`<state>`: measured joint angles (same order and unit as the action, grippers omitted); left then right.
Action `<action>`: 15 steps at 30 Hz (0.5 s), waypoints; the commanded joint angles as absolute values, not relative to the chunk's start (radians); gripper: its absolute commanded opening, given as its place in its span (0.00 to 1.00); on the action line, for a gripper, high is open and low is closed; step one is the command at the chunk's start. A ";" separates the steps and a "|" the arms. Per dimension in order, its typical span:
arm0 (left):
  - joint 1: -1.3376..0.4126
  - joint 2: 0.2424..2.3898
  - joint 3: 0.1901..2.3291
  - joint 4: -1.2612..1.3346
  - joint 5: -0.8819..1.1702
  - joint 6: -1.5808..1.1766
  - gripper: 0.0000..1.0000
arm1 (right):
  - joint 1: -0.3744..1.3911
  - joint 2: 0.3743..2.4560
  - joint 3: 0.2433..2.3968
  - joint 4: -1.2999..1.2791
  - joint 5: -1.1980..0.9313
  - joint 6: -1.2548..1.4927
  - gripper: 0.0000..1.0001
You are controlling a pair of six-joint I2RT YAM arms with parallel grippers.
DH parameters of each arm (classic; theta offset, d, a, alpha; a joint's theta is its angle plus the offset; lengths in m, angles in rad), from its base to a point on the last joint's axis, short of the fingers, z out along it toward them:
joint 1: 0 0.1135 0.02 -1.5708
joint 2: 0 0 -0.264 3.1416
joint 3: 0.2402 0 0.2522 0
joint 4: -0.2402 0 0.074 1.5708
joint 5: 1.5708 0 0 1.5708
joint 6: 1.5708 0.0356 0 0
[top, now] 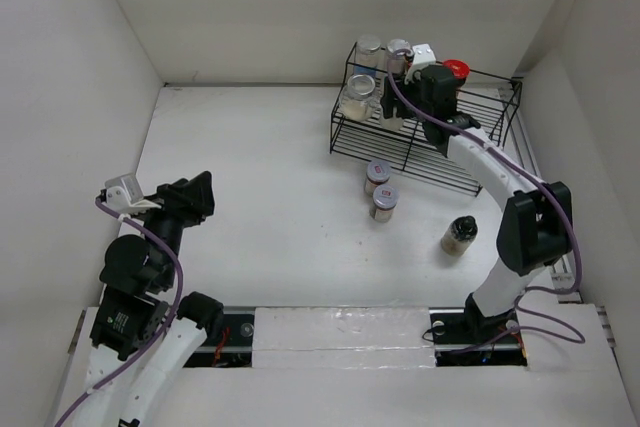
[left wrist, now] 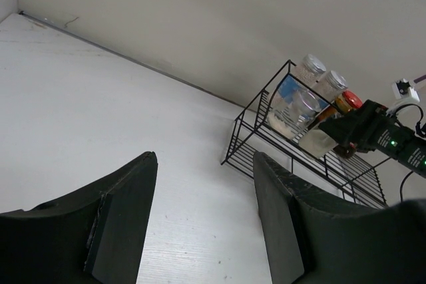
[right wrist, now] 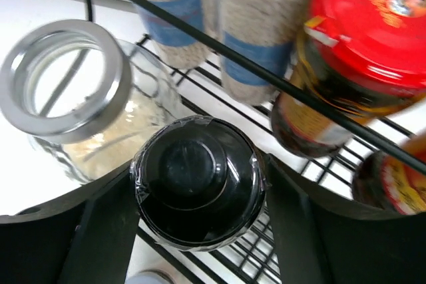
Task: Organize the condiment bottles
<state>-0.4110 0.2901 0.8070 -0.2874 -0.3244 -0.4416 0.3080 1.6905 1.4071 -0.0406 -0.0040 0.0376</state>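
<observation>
Closest to me, well short of the wire rack (top: 440, 162), the left gripper (left wrist: 204, 164) hangs over bare table with its jaws spread wide and nothing between them.

A dark-lidded jar (top: 459, 235) with pale contents stands alone on the table, in front of the rack and apart from it. Nearer the rack's front edge, two silver-lidded jars stand touching, one (top: 384, 200) just ahead of the other (top: 378, 177). I cannot read their contents from above.

At the rack's lower shelf, the right gripper (right wrist: 198, 184) is around a film-wrapped jar (right wrist: 193, 164) with a black lid. Its fingers (right wrist: 106, 231) are opening on both sides of the jar. The left wrist view shows pale contents in this jar.

Just beside it on the same shelf sits a wide jar (right wrist: 66, 84) with a silver rim, holding a low layer of pale crumbly stuff.

On the rack's upper shelf behind, two blue-labelled jars (right wrist: 174, 4) (right wrist: 256, 24) are full of pale grains. To their right stands a red-lidded jar (right wrist: 359, 58) with dark contents. A second dark jar (right wrist: 393, 177) with a red label shows blurred at the frame edge, and I cannot tell which shelf it sits on.
</observation>
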 commanded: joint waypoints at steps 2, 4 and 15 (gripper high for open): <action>-0.410 0.313 0.811 -0.249 -0.322 -0.425 0.55 | 0.333 1.677 1.456 0.052 -0.006 0.049 0.80; -0.410 0.313 0.811 -0.239 -0.322 -0.425 0.55 | 0.333 1.645 1.456 0.052 -0.021 0.058 0.89; -0.410 0.302 0.811 -0.249 -0.290 -0.425 0.55 | 0.371 1.127 0.971 0.043 0.348 0.183 0.99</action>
<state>-0.4110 0.2989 0.8070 -0.2878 -0.3119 -0.4416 0.3412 1.2785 1.1313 0.0223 0.1646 0.0944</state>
